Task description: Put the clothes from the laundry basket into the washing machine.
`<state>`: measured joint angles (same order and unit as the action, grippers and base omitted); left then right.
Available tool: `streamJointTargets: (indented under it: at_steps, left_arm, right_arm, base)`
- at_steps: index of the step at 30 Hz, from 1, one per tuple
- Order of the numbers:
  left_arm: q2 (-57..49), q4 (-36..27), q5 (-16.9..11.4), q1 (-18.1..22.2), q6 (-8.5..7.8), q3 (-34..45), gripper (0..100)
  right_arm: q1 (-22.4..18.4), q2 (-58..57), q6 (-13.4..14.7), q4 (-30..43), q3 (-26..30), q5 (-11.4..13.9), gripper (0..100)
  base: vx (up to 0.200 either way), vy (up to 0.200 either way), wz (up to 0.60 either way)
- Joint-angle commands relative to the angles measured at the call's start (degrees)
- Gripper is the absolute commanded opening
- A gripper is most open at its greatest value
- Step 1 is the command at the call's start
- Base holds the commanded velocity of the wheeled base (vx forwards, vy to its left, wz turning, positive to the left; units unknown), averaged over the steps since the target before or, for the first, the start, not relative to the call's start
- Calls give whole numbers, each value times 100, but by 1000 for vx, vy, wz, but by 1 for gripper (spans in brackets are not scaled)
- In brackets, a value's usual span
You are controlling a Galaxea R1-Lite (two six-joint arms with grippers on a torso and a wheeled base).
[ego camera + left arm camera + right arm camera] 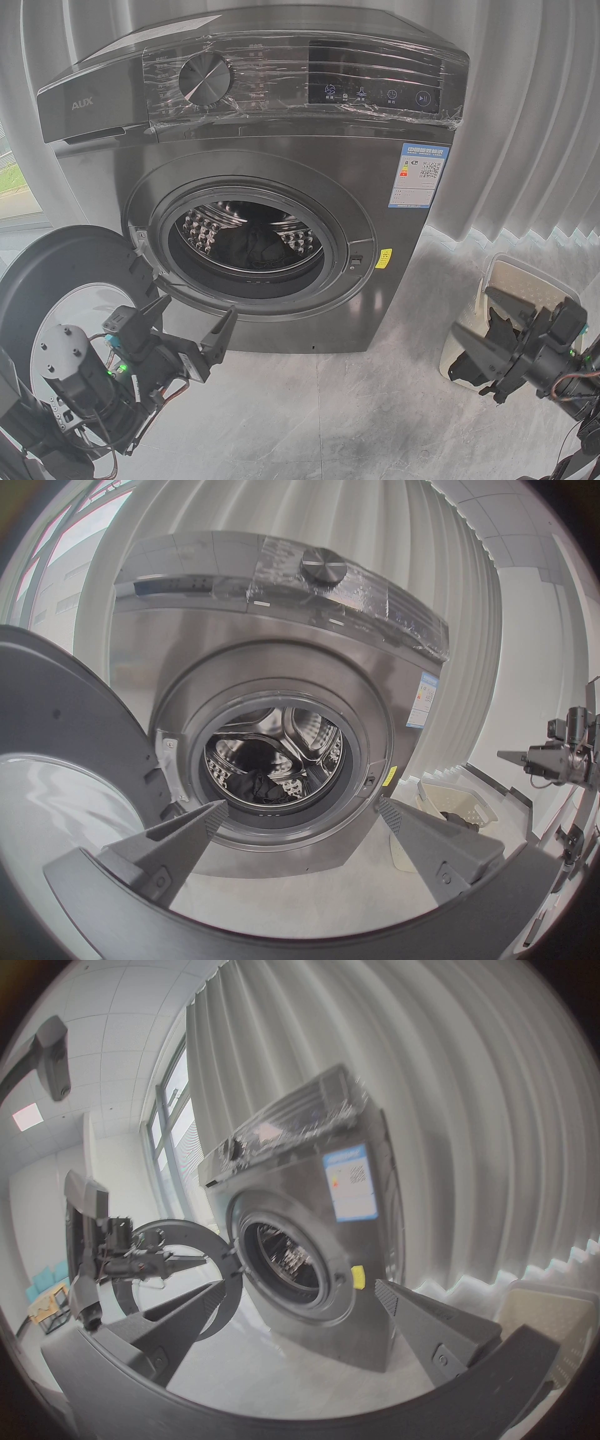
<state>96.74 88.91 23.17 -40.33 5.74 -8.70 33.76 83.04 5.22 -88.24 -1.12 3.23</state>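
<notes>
The grey washing machine [250,156] stands with its round door [56,269] swung open to the left. A dark garment [253,245] lies inside the drum, also seen in the left wrist view as a dark garment [256,786]. My left gripper [199,307] hangs open and empty just below and left of the drum opening, in front of the door. A cream laundry basket [531,281] sits on the floor at the right with dark clothes [464,369] in it. My right gripper [484,319] hovers open and empty over the basket's near end.
White curtains [531,125] hang behind and to the right of the machine. Grey floor [350,412] stretches between the machine and the basket. The open door takes up the space at my left.
</notes>
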Motion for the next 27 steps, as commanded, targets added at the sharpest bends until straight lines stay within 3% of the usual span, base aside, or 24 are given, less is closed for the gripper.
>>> streamJointTargets:
  at_steps: [1,7,12,16,21,22,24,27]
  left_arm:
    - [-912,-5,12,25,-91,616,100]
    - [-1457,-102,205,78,-38,870,100]
    - [-1817,-603,284,78,-20,870,100]
    - [-1835,-787,381,69,67,870,100]
    - [-1843,-866,434,86,94,870,100]
    - [-1843,-866,434,86,94,870,100]
    - [-1835,-919,434,78,103,870,100]
    - [-1826,-919,434,78,94,870,100]
  right_arm:
    - [-748,-974,23,34,112,-77,100]
    - [-1161,-1528,6,667,112,-103,100]
    - [-1178,-2855,-302,2654,112,-262,100]
    - [-1293,-4094,-284,4139,112,-279,100]
    - [-2075,-5711,-302,5774,112,-218,100]
    - [-2101,-5764,-311,5809,112,-209,100]
    - [-2541,-6608,-320,6433,86,-130,100]
    - [-2708,-7118,-311,6811,68,29,100]
  base:
    - [-200,0,0]
    - [-100,0,0]
    - [0,0,0]
    - [-150,0,0]
    - [-120,0,0]
    - [0,0,0]
    - [0,0,0]
    - [0,0,0]
